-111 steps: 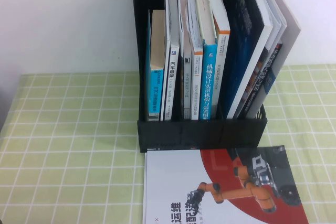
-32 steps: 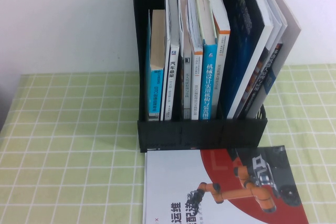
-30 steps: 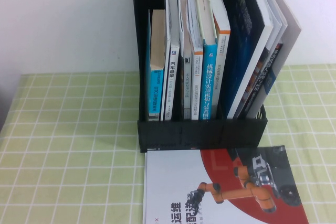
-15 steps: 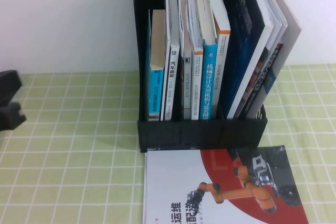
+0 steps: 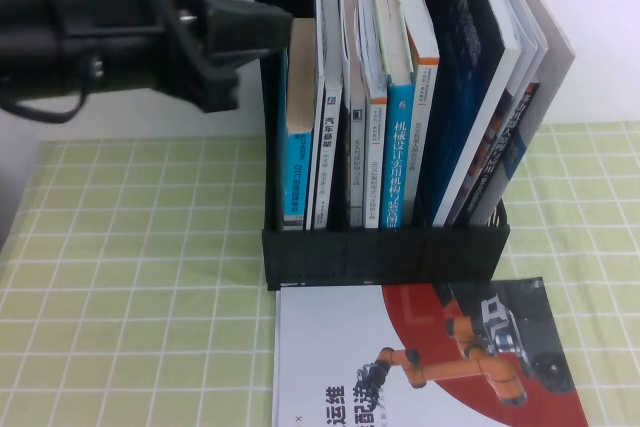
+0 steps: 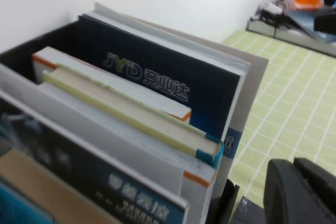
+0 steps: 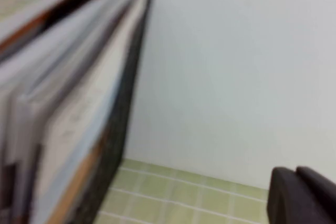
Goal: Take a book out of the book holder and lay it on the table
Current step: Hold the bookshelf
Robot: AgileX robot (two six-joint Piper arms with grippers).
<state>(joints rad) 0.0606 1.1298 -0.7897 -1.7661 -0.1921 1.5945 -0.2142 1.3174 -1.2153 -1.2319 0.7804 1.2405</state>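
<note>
The black book holder point(image 5: 385, 252) stands at the back of the table point(image 5: 130, 247), full of upright books. A tall thin white book point(image 5: 330, 97) stands in its left part; only its edge and spine show in the high view, its dark cover in the left wrist view. My left gripper point(image 5: 272, 32) is shut and empty, high up at the holder's top left corner, beside the leftmost books. In the left wrist view its fingers point(image 6: 302, 192) show at the lower right, beside the books. My right gripper point(image 7: 295, 174) is shut and empty; it is out of the high view, beside the holder's right wall point(image 7: 131, 77).
A white-and-red book showing an orange robot arm point(image 5: 420, 357) lies flat on the table in front of the holder. A large dark-blue book point(image 5: 470, 67) leans in the holder's right part, also in the left wrist view point(image 6: 152, 77). A white wall stands behind.
My left arm has come in from the left edge and moved up and right to the holder's top left corner. The books have not moved.
</note>
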